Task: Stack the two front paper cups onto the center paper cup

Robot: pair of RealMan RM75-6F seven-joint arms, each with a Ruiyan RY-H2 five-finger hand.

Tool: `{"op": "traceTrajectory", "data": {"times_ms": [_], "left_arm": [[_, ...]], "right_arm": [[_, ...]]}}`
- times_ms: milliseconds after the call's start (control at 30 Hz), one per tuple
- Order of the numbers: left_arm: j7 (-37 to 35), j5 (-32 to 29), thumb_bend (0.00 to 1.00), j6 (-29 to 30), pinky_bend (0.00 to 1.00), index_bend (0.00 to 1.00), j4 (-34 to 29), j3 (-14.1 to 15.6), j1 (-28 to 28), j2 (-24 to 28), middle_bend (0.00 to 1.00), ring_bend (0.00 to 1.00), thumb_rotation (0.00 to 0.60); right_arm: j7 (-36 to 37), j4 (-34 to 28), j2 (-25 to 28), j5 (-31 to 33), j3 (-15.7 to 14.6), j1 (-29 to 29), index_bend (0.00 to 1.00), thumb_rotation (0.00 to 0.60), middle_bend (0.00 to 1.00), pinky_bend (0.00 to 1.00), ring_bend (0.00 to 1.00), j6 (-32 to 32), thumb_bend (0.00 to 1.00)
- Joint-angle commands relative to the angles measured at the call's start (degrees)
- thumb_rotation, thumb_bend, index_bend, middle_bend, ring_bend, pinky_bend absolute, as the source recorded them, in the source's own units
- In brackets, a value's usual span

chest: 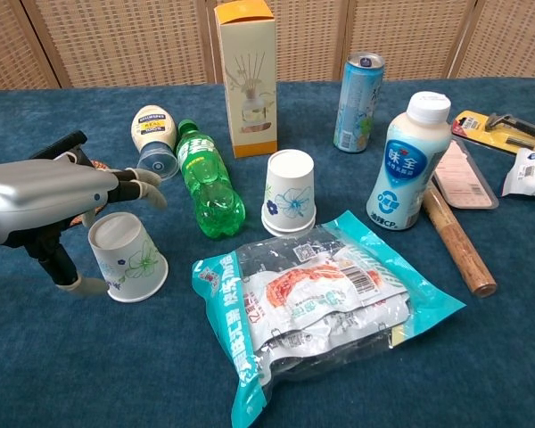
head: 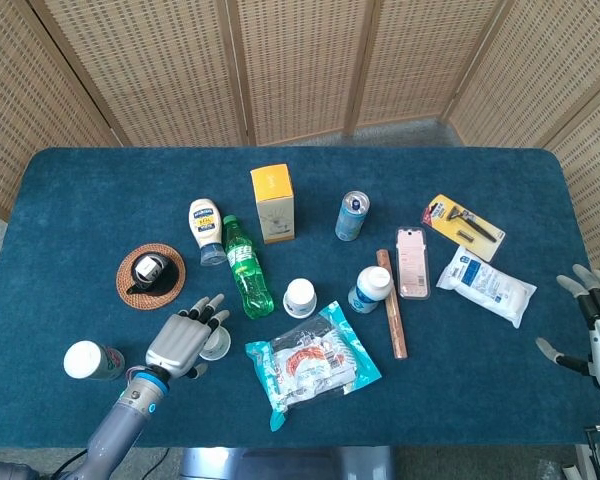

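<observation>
I see the front white paper cup with a green floral print [chest: 127, 257] inverted, base up, at lower left of the chest view, tilted slightly on the cloth. The centre white paper cup with a blue floral print [chest: 291, 193] also stands inverted, at mid-frame, just beside the green plastic soda bottle [chest: 207, 179] lying on its side and touching the upper edge of the teal-edged clear snack packet [chest: 314, 303]. In the head view, a further white-topped cup or container [head: 90, 360] sits at lower left; I cannot tell its type.

The surface is a dark blue cloth-covered table [head: 90, 190]. Woven rattan folding screens [head: 300, 60] fill the top of the frame behind it.

My left silver robotic hand [head: 183, 341] sits at lower left of the head view, just left of the front cup, with the forearm entering from the bottom edge. In the chest view, the hand [chest: 49, 201] is palm down, its fingers [chest: 143, 185] extended behind the cup and the thumb lowered beside the cup wall. The hand is spread and grasps nothing; I cannot tell whether the thumb touches the cup.

My right silver robotic hand [head: 597, 337] sits at the right edge, fingers spread, unloaded.
</observation>
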Motion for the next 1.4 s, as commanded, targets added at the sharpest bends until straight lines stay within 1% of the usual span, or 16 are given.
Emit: {"op": "traceTrajectory", "data": {"times_ms": [33, 100, 167, 300, 733, 900, 1000, 1233, 1400], "left_arm": [[0.0, -0.1, 0.27, 0.7, 0.38, 0.18, 0.4, 0.3, -0.6, -0.4, 0.11, 0.1, 0.6], [0.3, -0.1, 0.27, 1.2, 0.39, 0.22, 0.5, 0.6, -0.9, -0.6, 0.18, 0.14, 0.6], [0.3, -0.1, 0.27, 1.7, 0.39, 0.24, 0.7, 0.8, -1.2, -0.9, 0.22, 0.16, 0.6], [0.4, 0.1, 0.27, 2.6, 0.42, 0.27, 1.5, 1.3, -1.7, -1.8, 0.25, 0.22, 0.6], [0.2, 0.5, 0.29, 4.7, 0.5, 0.31, 2.7, 2.4, -2.6, -3.2, 0.29, 0.29, 0.6], [0.4, 0.1, 0.33, 5.1, 0.5, 0.31, 2.7, 2.7, -2.9, -3.3, 0.28, 0.29, 0.6], [0.6, -0.3, 0.4, 5.2, 0.5, 0.31, 2.9, 2.9, -3.2, -3.5, 0.28, 0.29, 0.6], [0.7, -0.7, 0.49, 5.6, 0.5, 0.31, 3.4, 3.0, -3.6, -3.8, 0.28, 0.29, 0.6], [0.2, -0.5, 0.49, 6.0, 0.5, 0.31, 2.9, 3.0, -3.7, -3.5, 0.28, 0.29, 0.6]], "right_arm": [[-0.1, 0.1, -0.1, 0.0, 0.1, -0.1, 0.18, 0.6, 0.06, 0.25, 0.0, -0.1, 0.18], [-0.1, 0.1, -0.1, 0.1, 0.3, -0.1, 0.18, 0.6, 0.06, 0.25, 0.0, -0.2, 0.18], [-0.1, 0.2, -0.2, 0.2, 0.4, -0.1, 0.18, 0.6, 0.06, 0.25, 0.0, -0.4, 0.18], [-0.1, 0.1, -0.2, 0.1, 0.6, -0.3, 0.18, 0.6, 0.06, 0.25, 0.0, -0.4, 0.18], [0.7, 0.1, -0.2, 0.4, 1.4, -0.7, 0.18, 0.6, 0.06, 0.25, 0.0, -0.5, 0.19], [0.6, 0.2, -0.2, 0.4, 1.5, -0.8, 0.18, 0.6, 0.06, 0.25, 0.0, -0.6, 0.19], [0.7, 0.2, -0.2, 0.4, 1.6, -0.8, 0.18, 0.6, 0.06, 0.25, 0.0, -0.7, 0.19], [0.9, 0.3, -0.2, 0.5, 1.9, -0.9, 0.18, 0.6, 0.06, 0.25, 0.0, -0.9, 0.19], [0.8, 0.2, -0.2, 0.4, 2.0, -0.9, 0.18, 0.6, 0.06, 0.25, 0.0, -0.9, 0.19]]}}
